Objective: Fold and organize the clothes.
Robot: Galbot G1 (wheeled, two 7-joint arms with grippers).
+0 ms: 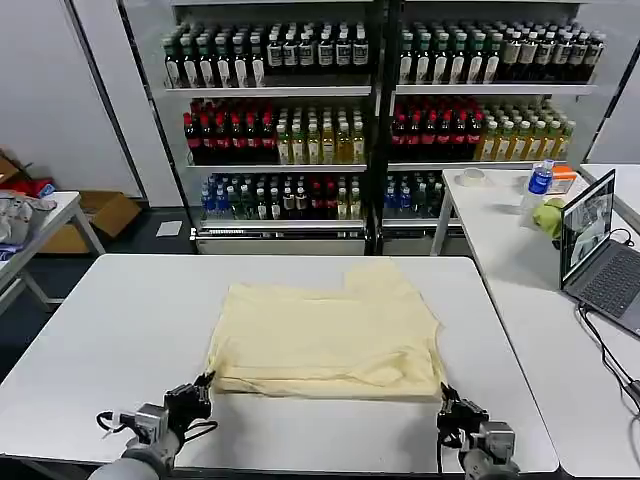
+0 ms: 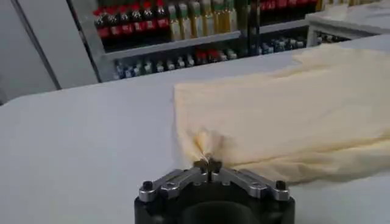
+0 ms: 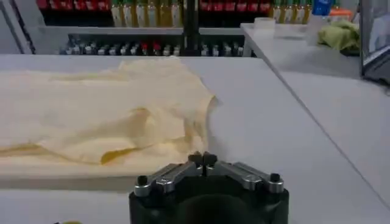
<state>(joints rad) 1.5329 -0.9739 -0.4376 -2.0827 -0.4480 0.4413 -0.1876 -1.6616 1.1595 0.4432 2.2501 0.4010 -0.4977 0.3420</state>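
A white table (image 1: 120, 330) is filling the lower middle of the head view, and behind it shelves (image 1: 380, 120) are running across the top of the frame, packed with bottles whose labels are too small to read. The shirt (image 1: 330, 335), pale cream-yellow and partly folded, is lying flat at the centre of the table, its near edge doubled over; no writing is showing on it. A laptop (image 1: 600, 255) is sitting open at the right edge on a side table. The left gripper (image 1: 195, 395) is resting at lower left, just beside the shirt's near left corner, its fingers closed together and pinching a small pucker of that corner. The right gripper (image 1: 452, 408) is sitting at lower right by the near right corner, fingers meeting tip to tip at the cloth's edge; whether they are gripping fabric I cannot tell.
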